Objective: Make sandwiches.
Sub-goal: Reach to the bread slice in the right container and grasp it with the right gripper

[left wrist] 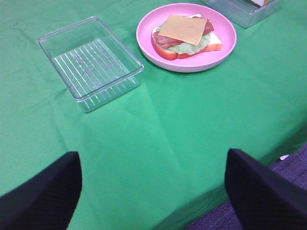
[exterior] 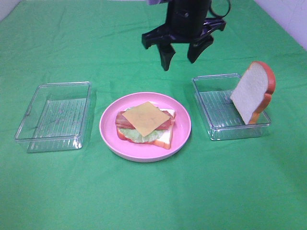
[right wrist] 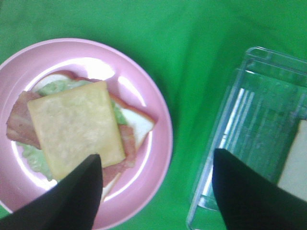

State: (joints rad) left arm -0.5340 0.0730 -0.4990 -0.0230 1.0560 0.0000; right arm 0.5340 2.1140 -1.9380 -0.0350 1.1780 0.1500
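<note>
On the pink plate (exterior: pixel 184 129) lies an open sandwich stack: a bread slice (exterior: pixel 163 138) underneath, then lettuce, bacon, and a yellow cheese square (exterior: pixel 146 117) on top. The second bread slice (exterior: pixel 249 93) leans upright in the right clear tray (exterior: pixel 216 110). My right gripper (exterior: pixel 179 62) hangs open and empty above the cloth just behind the plate; its wrist view shows the cheese (right wrist: pixel 76 124) and the tray's bread (right wrist: pixel 295 163) below it. My left gripper (left wrist: pixel 152 154) is open and empty over the near table edge, out of the high view.
An empty clear ribbed tray (exterior: pixel 55 115) sits left of the plate, also seen as the tray (left wrist: pixel 91 62) in the left wrist view. Green cloth (exterior: pixel 153 196) covers the table. The table's edge and dark floor (left wrist: pixel 268 167) show near the left gripper.
</note>
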